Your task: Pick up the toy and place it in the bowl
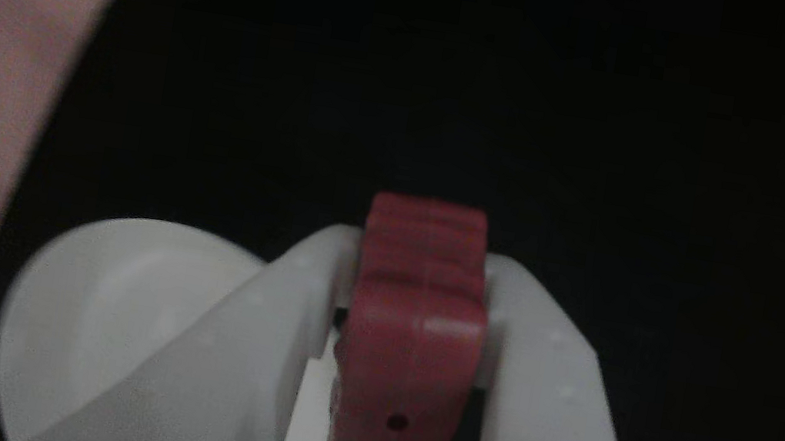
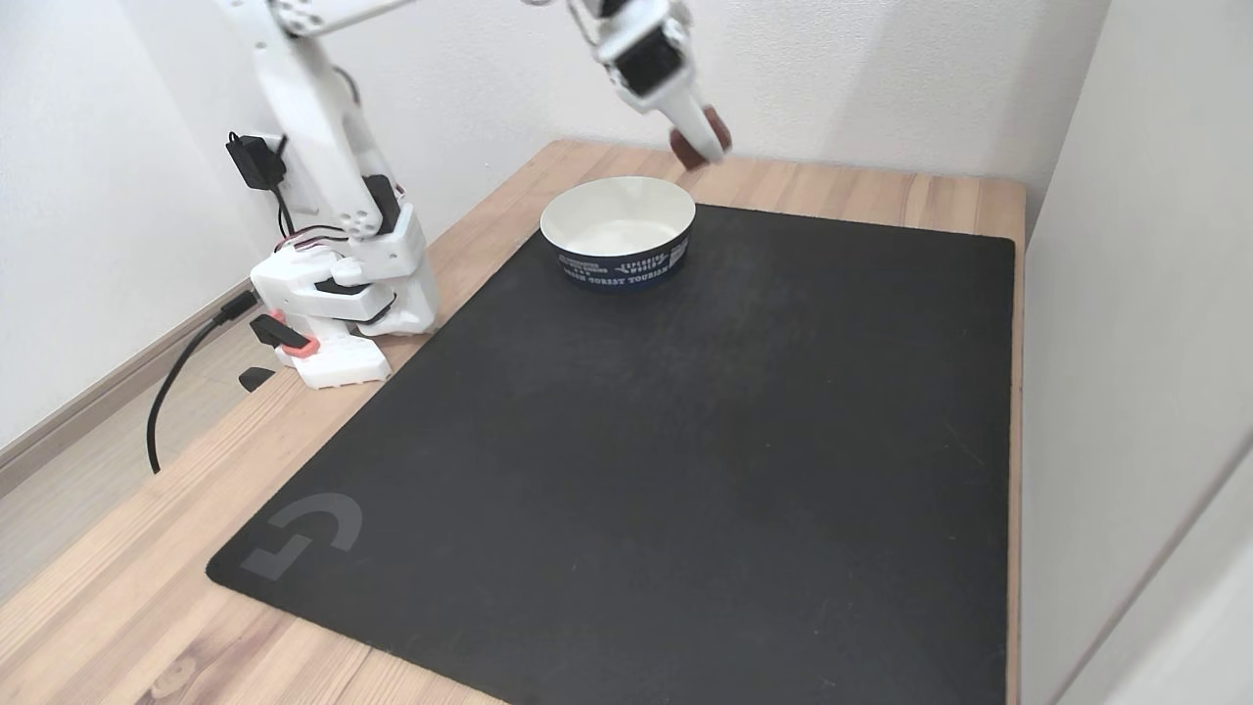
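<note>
Toy hole close-up between fingers; bowl's lettering fixed-view.

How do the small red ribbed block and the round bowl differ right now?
The dull-red ribbed plastic block is tiny; the round bowl, white inside with a dark printed band outside, is many times wider. The block hangs in the air, clamped in the white hand; the bowl rests on the black mat. In the fixed view the block sits above and right of the bowl's rim, not yet inside it.
</note>
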You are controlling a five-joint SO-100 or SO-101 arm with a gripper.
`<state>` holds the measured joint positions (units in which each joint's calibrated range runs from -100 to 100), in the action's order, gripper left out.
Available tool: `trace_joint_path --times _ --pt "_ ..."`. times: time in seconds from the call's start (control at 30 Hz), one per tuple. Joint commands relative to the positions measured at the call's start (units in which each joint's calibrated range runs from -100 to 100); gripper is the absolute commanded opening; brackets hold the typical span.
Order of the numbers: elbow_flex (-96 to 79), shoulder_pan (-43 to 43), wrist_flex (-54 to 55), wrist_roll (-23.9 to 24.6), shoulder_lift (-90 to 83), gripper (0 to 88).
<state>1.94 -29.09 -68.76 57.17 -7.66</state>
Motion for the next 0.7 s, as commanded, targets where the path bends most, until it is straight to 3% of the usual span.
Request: trace_joint_path --times 0.0,0.3,0.67 --pt "-12.08 -5.83 7.63 0.19 -9.31 2.4" --pt "-40.65 -13.19 22.62 1.86 -19.81 2.4" --pt "-55.34 -14.87 27.44 1.97 -26.06 2.4"
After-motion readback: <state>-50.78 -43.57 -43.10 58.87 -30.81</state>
